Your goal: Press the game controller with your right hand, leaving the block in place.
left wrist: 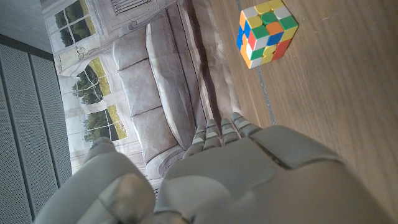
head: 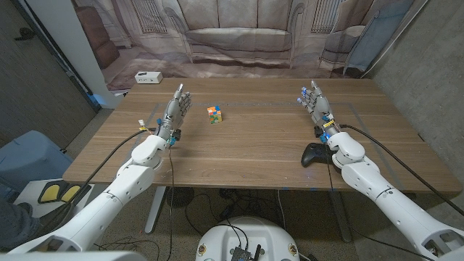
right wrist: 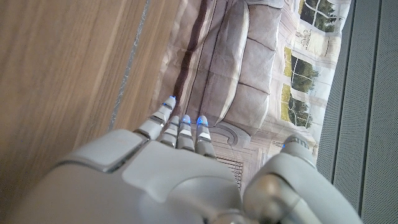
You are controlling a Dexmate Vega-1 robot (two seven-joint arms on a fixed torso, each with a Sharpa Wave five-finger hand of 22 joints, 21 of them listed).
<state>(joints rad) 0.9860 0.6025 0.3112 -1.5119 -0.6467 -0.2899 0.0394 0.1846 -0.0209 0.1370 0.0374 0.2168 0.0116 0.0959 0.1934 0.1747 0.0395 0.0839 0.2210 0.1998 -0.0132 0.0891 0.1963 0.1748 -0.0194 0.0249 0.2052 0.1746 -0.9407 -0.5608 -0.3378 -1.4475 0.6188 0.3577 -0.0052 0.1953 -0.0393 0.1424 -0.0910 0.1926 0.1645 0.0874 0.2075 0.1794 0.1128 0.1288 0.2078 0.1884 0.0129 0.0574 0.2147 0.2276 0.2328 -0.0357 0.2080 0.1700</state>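
1. The game controller is black and sits on the wooden surface near the front edge on the robot's right, just beside the right forearm, on its inner side.
2. The right hand is further out on the surface, past the controller toward the far edge. Its fingers are stretched forward, slightly apart, and hold nothing.
3. This is the bit that matters: the controller lies behind the right fingertips, back by the wrist and forearm, not ahead of them. So I'd guess the hand has to pull back toward the robot and shift a little inward before pressing down.
4. The controller's long axis looks roughly crosswise, left to right, with the grips pointing at the front edge, but it's small in the head view, so I'm not certain.
5. The right hand is clearly the nearer one. The left hand is well apart on the other side, fingers also extended, a bit apart and holding nothing.
6. The block, a colourful cube, sits just beside the left fingertips, not touching them and well clear of the controller. It shouldn't get bumped.
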